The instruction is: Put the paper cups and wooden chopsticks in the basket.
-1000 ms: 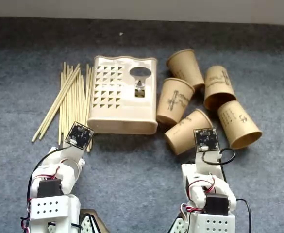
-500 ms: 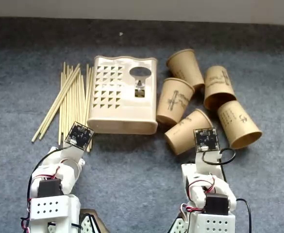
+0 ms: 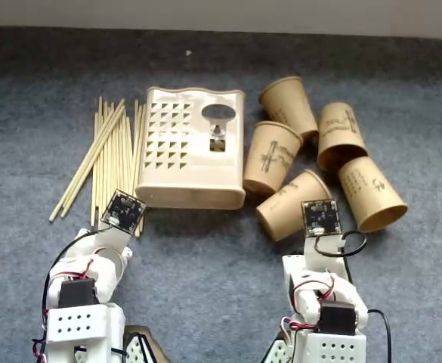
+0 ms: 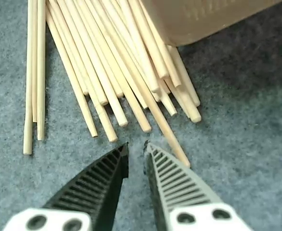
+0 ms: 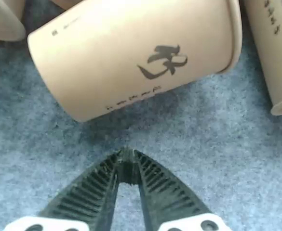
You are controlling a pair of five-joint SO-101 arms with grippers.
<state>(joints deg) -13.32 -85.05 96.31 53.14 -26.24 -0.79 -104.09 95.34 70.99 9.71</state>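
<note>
**Five cups, one basket, a sheaf of sticks: nothing in the basket yet**

High view: one cream plastic basket (image 3: 194, 162) lies flat at the centre of the grey, napped carpet (image 3: 205, 257), its upturned wall pierced with rows of small triangles and one round hole; at its nine o'clock a loose sheaf of pale, slender wooden chopsticks (image 3: 111, 151) touches its side, too overlapped to count exactly; at its three o'clock five tan, tapered paper cups (image 3: 272, 157) lie on their sides in a cluster; the left arm (image 3: 92, 280) sits at seven o'clock, the right arm (image 3: 323, 287) at five o'clock.

Left wrist view: the left claw (image 4: 136, 146), black with ribbed fingers, is slightly parted and grips nothing; the chopsticks (image 4: 107, 72) fan out just beyond its tips, one stick end just beside a finger; a rounded basket corner (image 4: 203, 17) overlaps them.

Right wrist view: the right claw (image 5: 126, 155) is clenched tip to tip, empty, over the carpet; one smooth printed cup (image 5: 131, 53) lies near its tips.
</note>
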